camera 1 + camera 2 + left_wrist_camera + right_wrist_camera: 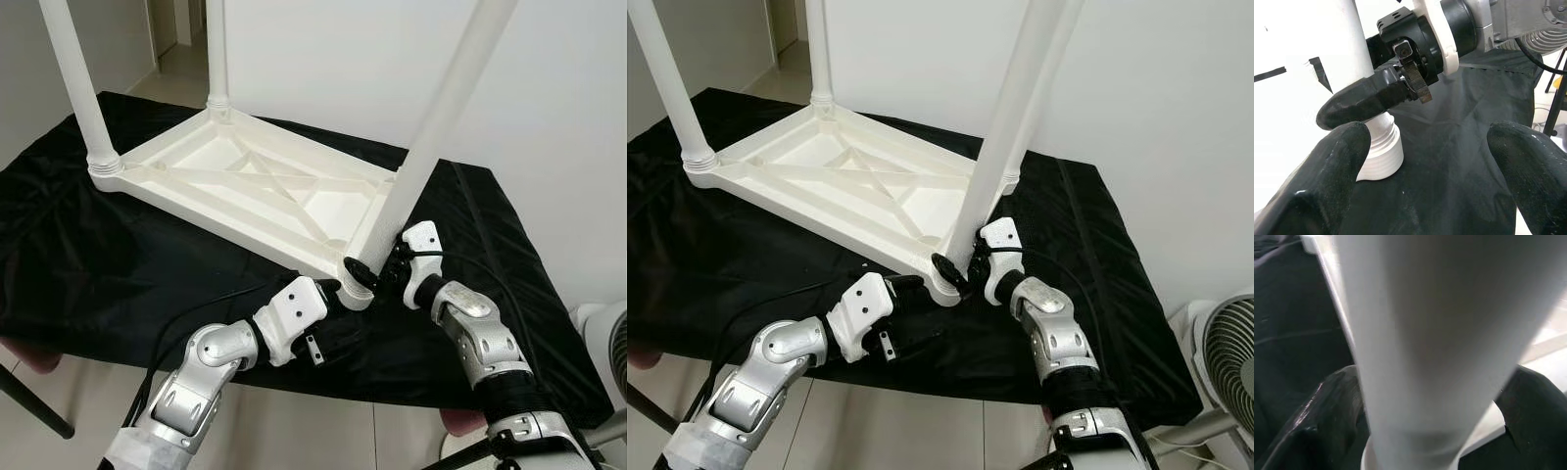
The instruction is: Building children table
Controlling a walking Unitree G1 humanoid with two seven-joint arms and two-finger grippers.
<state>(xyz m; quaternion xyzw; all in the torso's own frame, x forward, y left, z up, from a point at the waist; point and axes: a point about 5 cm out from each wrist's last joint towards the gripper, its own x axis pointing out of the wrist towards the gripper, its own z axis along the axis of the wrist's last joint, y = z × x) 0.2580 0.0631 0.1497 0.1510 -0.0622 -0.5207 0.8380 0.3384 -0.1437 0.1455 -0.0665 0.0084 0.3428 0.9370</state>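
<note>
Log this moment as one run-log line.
stage: seating near leg | right gripper: open around table leg at base | left gripper: open beside corner socket | tabletop: upside down on black cloth

White plastic children's table (245,186) upside down on black cloth (88,264), white legs (441,127) upright in corners

You have a plain white children's table (257,186) lying upside down, its legs and ribbed underside the same unpatterned white. Beneath the table, the worktop wears a black, slightly glossy cloth (88,264). At the table's near corner, the white leg (431,147) sits between the black fingers of the right hand (377,269). The left hand (338,292) beside that corner is black-fingered too, on a white-and-silver wrist.
</note>
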